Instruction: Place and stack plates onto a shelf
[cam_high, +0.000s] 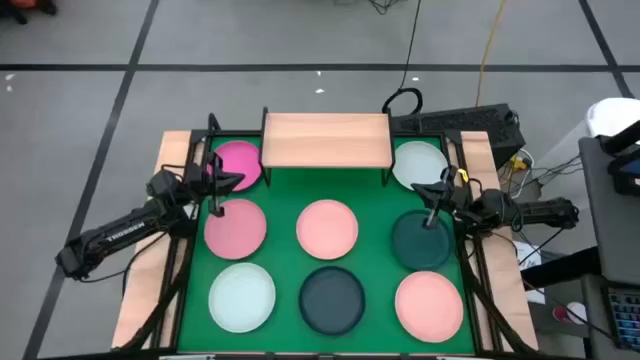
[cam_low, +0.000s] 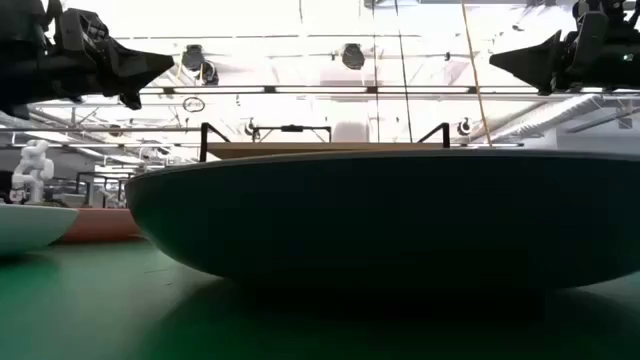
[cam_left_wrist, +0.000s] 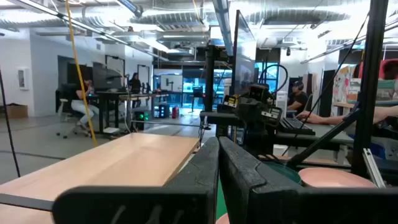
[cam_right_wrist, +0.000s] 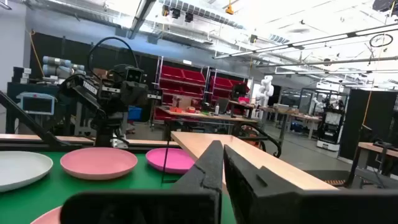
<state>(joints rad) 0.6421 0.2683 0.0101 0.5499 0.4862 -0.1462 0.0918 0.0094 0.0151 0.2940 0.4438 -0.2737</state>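
Right now you are hovering both clenched, empty claws, left (cam_high: 236, 181) and right (cam_high: 422, 192), so try opening the left one over the pink plate (cam_high: 235, 225) just below, beside the bare shelf (cam_high: 326, 139).

Left gripper (cam_high: 232, 181) and right gripper (cam_high: 423, 189) both closed, empty, facing inward.

Grey floor (cam_high: 300, 40), red shelving (cam_right_wrist: 186, 84), ceiling lights (cam_right_wrist: 180, 11).

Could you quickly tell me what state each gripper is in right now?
Left gripper: shut, holding nothing, above the dusty pink plate.
Right gripper: shut, holding nothing, above the dark plate.
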